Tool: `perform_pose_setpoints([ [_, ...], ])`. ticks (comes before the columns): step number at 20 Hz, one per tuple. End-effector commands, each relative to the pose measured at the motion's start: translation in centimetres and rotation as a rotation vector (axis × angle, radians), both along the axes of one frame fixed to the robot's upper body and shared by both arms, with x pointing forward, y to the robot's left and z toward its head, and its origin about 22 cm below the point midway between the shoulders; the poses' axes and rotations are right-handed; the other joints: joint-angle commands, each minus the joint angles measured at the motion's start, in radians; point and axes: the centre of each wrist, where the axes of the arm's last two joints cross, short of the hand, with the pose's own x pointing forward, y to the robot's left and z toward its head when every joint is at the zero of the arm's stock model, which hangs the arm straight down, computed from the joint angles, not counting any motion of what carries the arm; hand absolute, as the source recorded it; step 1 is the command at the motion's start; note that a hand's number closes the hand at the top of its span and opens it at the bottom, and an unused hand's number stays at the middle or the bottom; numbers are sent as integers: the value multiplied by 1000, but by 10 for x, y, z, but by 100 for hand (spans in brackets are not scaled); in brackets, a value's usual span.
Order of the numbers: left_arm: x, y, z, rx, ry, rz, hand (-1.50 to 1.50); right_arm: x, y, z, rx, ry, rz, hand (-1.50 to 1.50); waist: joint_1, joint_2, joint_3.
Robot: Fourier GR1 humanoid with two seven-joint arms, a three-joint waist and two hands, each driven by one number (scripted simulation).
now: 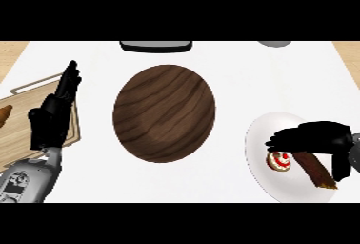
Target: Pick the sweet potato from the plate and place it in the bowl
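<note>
A white plate (264, 143) lies at the counter's right. On it I see a long brown sweet potato (318, 171), slanting down to the right. My right hand (313, 137) is over the potato's upper end with its fingers stretched out, and that end is hidden under the palm. A small white and red item (279, 162) sits on the plate just below the fingertips. The dark wooden bowl (165, 112) stands in the middle of the counter, left of the plate. My left hand (53, 116) rests open at the left edge, fingers up.
A wooden cutting board (17, 128) lies at the far left, partly under my left hand. A dark grey object (155, 45) sits at the back edge, and a grey round one (275, 43) at the back right.
</note>
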Motion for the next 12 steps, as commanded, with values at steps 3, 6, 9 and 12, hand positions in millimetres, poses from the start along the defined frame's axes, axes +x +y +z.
perform_pose_setpoints([
  [3,-6,7,7,19,-1,2,0,4,-3,-21,30,121,48,-150,-9,-3,0],
  [6,4,4,-1,-7,1,13,0,12,8,-23,5,77,130,150,-11,-2,0],
  [9,-7,1,-10,-11,1,11,0,7,20,-43,59,47,164,150,-7,-2,0],
  [12,-1,-1,-15,-1,-5,13,0,7,22,-36,94,56,168,150,-17,-3,0],
])
